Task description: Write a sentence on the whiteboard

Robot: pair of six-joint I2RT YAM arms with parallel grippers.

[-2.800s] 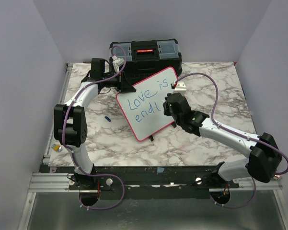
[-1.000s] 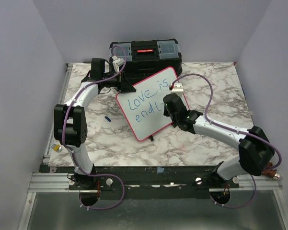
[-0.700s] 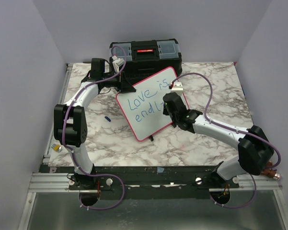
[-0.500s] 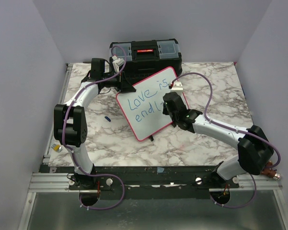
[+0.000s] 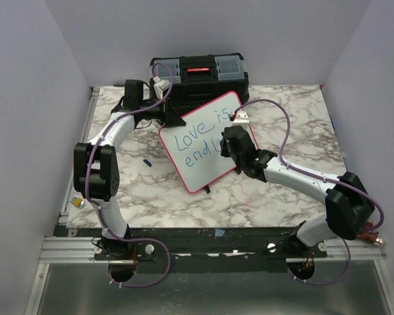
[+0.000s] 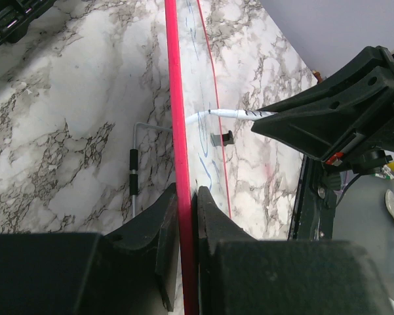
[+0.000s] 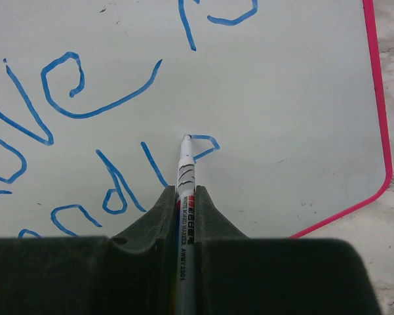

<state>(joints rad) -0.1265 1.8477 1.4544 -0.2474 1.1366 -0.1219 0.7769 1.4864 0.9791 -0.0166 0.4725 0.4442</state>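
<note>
Sentence [image 5: 195, 138] slants up rightward across whiteboard [image 5: 198, 173], marker [image 7: 185, 172] tip against it.

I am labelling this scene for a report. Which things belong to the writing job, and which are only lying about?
In use: whiteboard, blue writing, marker, left hand gripping the board's frame, right hand holding the marker.
Lying about: black toolbox, small blue item on the table.

Pale lilac walls [image 5: 26, 98] enclose a marble-patterned table [image 5: 151, 197].
</note>
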